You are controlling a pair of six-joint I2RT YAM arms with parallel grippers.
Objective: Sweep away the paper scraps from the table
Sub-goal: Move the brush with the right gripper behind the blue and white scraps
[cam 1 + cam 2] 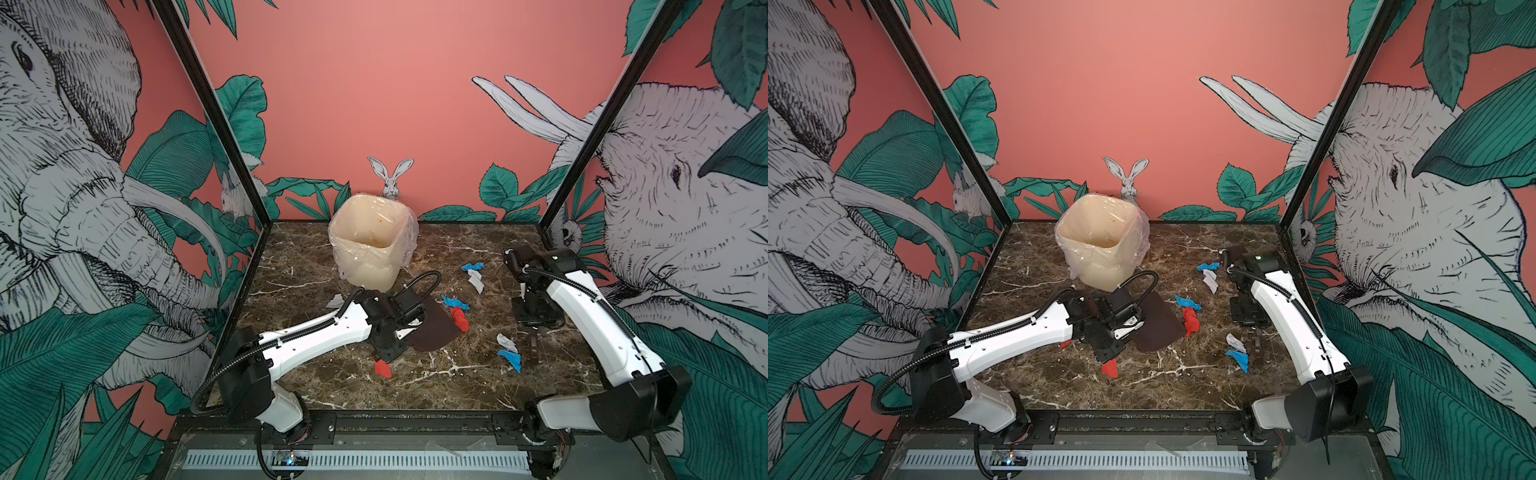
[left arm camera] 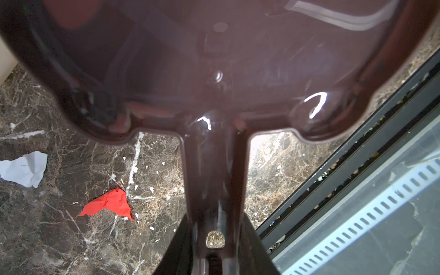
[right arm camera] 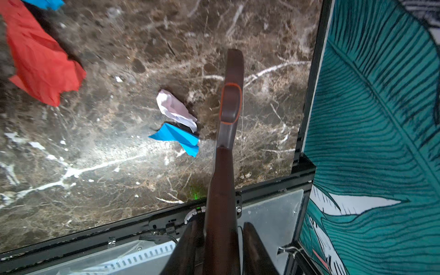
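- The paper scraps [image 1: 459, 318] lie scattered on the table [image 1: 436, 386], at lower centre and centre right in both top views. A blue and red pair sits just right of the dustpan. Two blue and white pairs lie farther right, one higher and one lower.
- A lone red scrap [image 1: 382, 368] lies below the left arm's wrist, and a white scrap [image 1: 335, 301] peeks out above that arm.
- The left gripper [image 2: 214, 259] is clenched on the handle of a dark brown dustpan [image 1: 434, 328].
- The right gripper [image 3: 219, 252] grasps a brown handle [image 3: 229, 107], just beside the lower blue and white pair.
- A cream bin [image 1: 374, 270] with a plastic liner stands at centre, above the dustpan.
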